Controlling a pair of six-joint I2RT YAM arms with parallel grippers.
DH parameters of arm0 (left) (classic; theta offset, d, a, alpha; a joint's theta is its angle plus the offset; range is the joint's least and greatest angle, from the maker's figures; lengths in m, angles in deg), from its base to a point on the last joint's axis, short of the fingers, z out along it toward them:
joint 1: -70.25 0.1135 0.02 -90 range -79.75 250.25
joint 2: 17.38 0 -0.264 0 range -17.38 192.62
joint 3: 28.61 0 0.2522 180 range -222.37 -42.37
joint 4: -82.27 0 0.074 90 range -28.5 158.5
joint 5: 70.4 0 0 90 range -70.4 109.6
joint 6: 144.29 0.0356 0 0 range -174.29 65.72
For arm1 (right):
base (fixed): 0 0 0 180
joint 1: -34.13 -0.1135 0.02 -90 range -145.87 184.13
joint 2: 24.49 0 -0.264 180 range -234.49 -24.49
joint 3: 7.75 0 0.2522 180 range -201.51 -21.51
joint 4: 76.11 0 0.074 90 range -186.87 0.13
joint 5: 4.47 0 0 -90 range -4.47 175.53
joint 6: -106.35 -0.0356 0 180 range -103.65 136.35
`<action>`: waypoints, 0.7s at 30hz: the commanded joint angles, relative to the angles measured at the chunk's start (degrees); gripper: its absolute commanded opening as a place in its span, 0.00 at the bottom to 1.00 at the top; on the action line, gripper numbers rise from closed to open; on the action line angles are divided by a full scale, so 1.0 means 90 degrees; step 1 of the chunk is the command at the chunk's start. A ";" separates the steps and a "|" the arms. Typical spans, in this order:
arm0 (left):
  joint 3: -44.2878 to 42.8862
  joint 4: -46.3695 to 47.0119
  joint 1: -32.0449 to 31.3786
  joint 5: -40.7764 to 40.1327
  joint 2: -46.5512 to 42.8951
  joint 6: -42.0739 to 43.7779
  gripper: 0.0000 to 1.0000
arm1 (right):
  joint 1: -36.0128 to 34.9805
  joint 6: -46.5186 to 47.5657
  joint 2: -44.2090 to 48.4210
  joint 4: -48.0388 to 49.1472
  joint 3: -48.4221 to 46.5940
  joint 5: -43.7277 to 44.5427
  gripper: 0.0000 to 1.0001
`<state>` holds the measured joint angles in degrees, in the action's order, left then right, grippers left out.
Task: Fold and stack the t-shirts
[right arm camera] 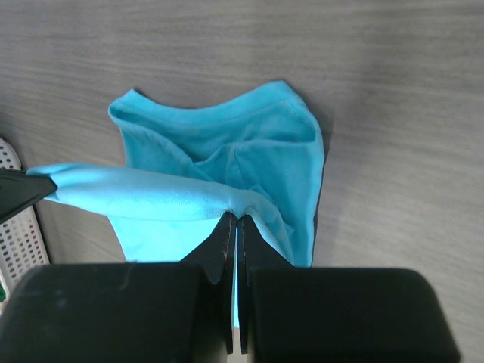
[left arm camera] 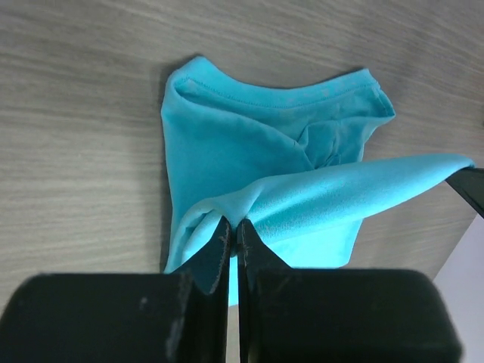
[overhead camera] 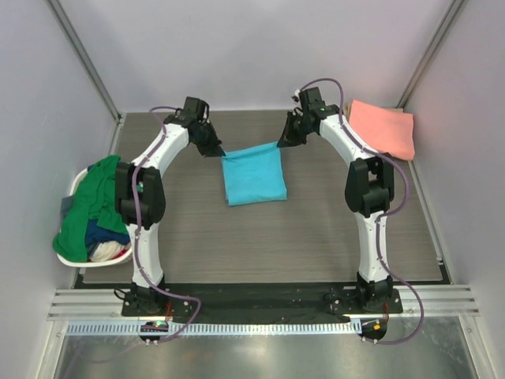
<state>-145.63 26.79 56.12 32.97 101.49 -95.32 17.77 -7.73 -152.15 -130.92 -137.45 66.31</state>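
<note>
The sky-blue t-shirt (overhead camera: 253, 177) lies partly folded in the middle of the table, its far edge lifted. My left gripper (overhead camera: 218, 149) is shut on its far left corner, and my right gripper (overhead camera: 279, 143) is shut on its far right corner. The left wrist view shows the cloth (left arm camera: 302, 151) pinched at my fingertips (left arm camera: 234, 227), a taut edge running right. The right wrist view shows the same cloth (right arm camera: 227, 166) pinched at my fingertips (right arm camera: 236, 221), the edge running left. A folded salmon-pink t-shirt (overhead camera: 383, 128) lies at the far right. A green t-shirt (overhead camera: 93, 201) and a navy one (overhead camera: 102, 234) are heaped in the basket.
A white plastic basket (overhead camera: 79, 183) full of clothes stands at the table's left edge; its rim shows in the right wrist view (right arm camera: 19, 227). White walls close in the back and sides. A metal rail runs along the near edge.
</note>
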 commanded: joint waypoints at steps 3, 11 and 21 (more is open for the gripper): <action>-0.0840 -0.0277 0.0232 0.0262 0.0649 0.0175 0.05 | 0.0226 -0.0166 -0.0405 0.0050 -0.0954 0.0017 0.01; -0.3434 -0.1505 0.0379 0.0498 0.1832 0.0496 0.43 | 0.0529 -0.0528 -0.1042 -0.0028 -0.2167 -0.0305 0.66; 0.0855 0.0443 -0.0352 0.0291 -0.1253 0.0234 0.50 | -0.0290 -0.0616 0.2122 0.2363 0.2908 -0.0939 0.61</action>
<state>-145.57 22.88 56.84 33.76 97.45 -91.76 19.52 -11.40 -141.51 -120.56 -120.42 63.31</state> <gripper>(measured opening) 0.511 0.634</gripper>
